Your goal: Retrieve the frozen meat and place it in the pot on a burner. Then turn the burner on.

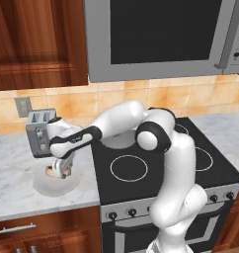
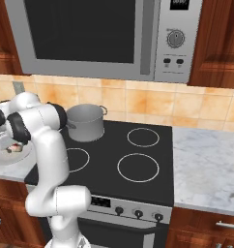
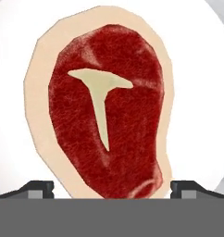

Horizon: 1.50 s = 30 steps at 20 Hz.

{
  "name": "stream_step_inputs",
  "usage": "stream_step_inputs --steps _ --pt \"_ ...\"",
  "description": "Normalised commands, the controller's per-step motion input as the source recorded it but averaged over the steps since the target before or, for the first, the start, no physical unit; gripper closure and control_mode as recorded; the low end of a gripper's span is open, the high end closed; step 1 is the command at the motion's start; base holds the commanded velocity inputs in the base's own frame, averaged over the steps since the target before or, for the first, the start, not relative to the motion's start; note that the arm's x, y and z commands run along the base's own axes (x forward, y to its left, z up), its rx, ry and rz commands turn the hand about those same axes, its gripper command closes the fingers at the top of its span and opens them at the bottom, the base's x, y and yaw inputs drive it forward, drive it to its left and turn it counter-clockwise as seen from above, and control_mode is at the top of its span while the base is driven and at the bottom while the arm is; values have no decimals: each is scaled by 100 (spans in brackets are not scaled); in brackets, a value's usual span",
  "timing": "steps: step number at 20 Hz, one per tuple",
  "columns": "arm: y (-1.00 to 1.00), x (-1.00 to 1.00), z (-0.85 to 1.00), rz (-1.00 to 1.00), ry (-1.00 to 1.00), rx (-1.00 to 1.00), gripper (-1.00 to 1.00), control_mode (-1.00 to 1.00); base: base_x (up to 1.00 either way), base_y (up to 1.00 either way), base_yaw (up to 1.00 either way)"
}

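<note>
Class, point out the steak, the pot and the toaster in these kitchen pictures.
steak (image 3: pixel 109 115), hand view, on its red centre.
pot (image 2: pixel 86 123), right base view, on its grey side wall.
toaster (image 1: pixel 38 131), left base view, on its front face.

arm (image 1: pixel 178 163): glossy white rounded links | joints: dark bands | gripper (image 1: pixel 60 168): white body, small dark fingertips
</note>
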Motion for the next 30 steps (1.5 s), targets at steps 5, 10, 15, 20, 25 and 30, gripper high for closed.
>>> stream_step_inputs --steps 5,10,15,20,25,30 --pt "0 0 -14 0 -18 -2 -100 -100 0 0 0" --pt "1 -2 -16 0 -9 0 -100 -100 0 0 0" --pt "0 0 -10 0 0 0 -100 -100 0 0 0" --pt "0 0 -4 0 1 0 100 -100 0 0 0" --pt "0 0 0 0 0 0 100 -100 0 0 0" --pt "-10 -13 16 0 0 0 100 -100 0 0 0"
